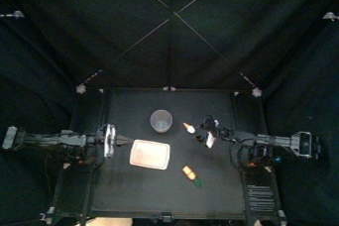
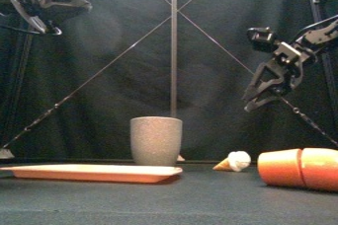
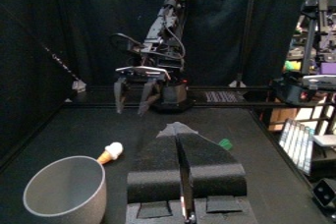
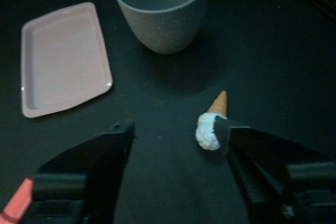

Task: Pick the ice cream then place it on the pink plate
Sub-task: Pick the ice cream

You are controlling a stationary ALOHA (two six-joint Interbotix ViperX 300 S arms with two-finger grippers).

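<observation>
The ice cream [image 4: 211, 122] — a toy with an orange cone and a white scoop — lies on its side on the black table [image 1: 126, 185], to the right of the pink tray [image 1: 153, 153] and not on it. The right wrist view shows it best: the right gripper [image 4: 178, 128] has its jaws spread wide, and the ice cream sits just inside one jaw tip. The front view adds what that view cannot: this gripper hangs well above the table, so it does not touch the toy. In the top view the ice cream is only a pale speck near the tall grey speckled cup [image 1: 162, 121]. The left gripper [image 3: 179, 135] rests at the left side with its jaws pressed together, holding nothing. An orange toy food [image 2: 301, 167] lies near the table's front. The front view cuts off its right end, and the right wrist view shows only a reddish corner of it — I cannot tell which food it is.
</observation>
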